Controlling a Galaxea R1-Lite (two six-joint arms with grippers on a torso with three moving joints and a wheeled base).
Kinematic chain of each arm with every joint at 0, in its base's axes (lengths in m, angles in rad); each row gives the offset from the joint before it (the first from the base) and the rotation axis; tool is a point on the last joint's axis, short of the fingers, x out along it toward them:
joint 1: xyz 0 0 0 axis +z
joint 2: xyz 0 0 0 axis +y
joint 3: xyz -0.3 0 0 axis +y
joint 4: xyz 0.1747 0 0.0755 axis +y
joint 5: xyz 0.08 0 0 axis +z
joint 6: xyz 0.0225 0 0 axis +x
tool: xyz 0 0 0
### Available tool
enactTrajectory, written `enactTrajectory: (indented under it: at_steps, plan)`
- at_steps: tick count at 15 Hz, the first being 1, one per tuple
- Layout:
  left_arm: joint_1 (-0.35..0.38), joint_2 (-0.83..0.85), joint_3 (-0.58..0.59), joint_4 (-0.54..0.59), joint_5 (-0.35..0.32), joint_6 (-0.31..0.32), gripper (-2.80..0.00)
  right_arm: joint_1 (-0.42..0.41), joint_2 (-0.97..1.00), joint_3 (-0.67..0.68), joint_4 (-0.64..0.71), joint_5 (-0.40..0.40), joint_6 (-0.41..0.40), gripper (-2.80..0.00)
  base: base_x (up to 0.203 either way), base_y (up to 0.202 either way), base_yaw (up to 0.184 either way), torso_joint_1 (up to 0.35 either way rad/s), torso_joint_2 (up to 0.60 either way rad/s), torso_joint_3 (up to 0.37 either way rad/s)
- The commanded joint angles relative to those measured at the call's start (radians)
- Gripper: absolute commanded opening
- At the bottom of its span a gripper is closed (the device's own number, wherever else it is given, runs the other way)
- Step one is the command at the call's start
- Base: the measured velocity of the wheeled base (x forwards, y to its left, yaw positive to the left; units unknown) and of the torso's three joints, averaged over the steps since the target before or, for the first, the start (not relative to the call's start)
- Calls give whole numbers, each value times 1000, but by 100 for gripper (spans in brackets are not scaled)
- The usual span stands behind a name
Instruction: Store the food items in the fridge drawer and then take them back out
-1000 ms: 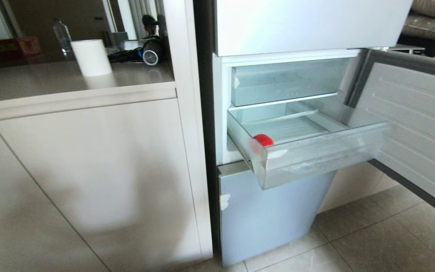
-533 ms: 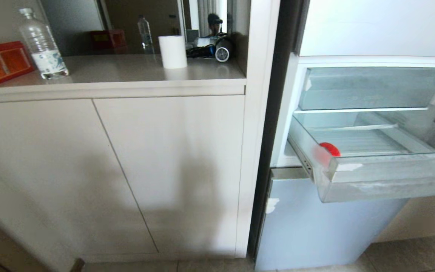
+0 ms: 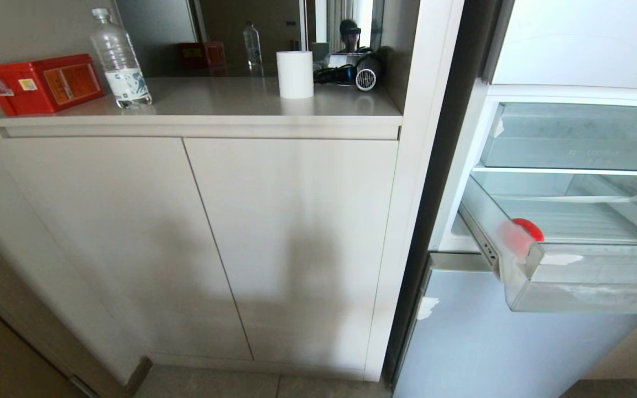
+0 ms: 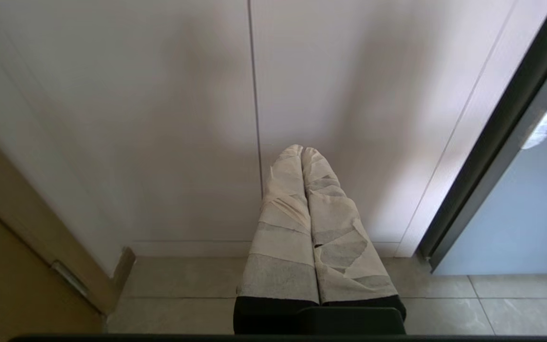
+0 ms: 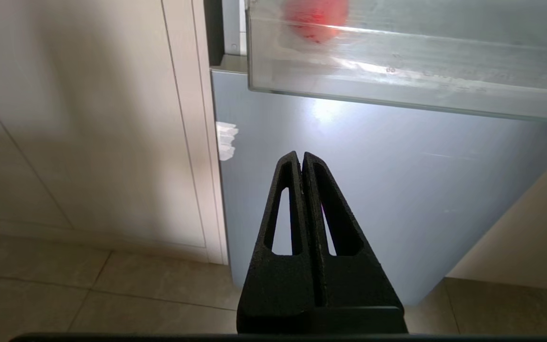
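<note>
Red food item [image 3: 527, 229] sits in your pulled-out fridge drawer [image 3: 589, 279] at three o'clock, both end effectors, left [image 4: 302, 151] and right [image 5: 300, 156], pinched empty, so reaching in without parting them risks knocking it away

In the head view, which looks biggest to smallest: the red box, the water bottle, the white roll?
1. red box
2. water bottle
3. white roll
The roll stands farther along the counter, so nearness may exaggerate the difference.

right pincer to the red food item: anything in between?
Only the fridge drawer's clear front wall: the red food item sits behind it, above the shut right pincer. Shows in the right wrist view.
</note>
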Motion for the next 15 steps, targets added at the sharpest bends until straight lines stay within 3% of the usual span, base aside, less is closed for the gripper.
enactTrajectory:
  at_steps: [1,4,6,12,15]
  plan:
    - [0,0,0,0,0,0,-280,0,0,0,0,-2,2,-280,0,0,0,0,0,0]
    - [0,0,0,0,0,0,-280,0,61,-13,-1,-18,15,-280,0,0,0,0,0,0]
    - [0,0,0,0,0,0,-280,-6,206,-91,0,-71,21,-280,0,0,0,0,0,0]
    - [0,0,0,0,0,0,-280,-19,796,-665,155,-156,94,-280,0,0,0,0,0,0]
    - [0,0,0,0,0,1,-280,-25,1108,-879,204,-168,102,-280,0,0,0,0,0,0]
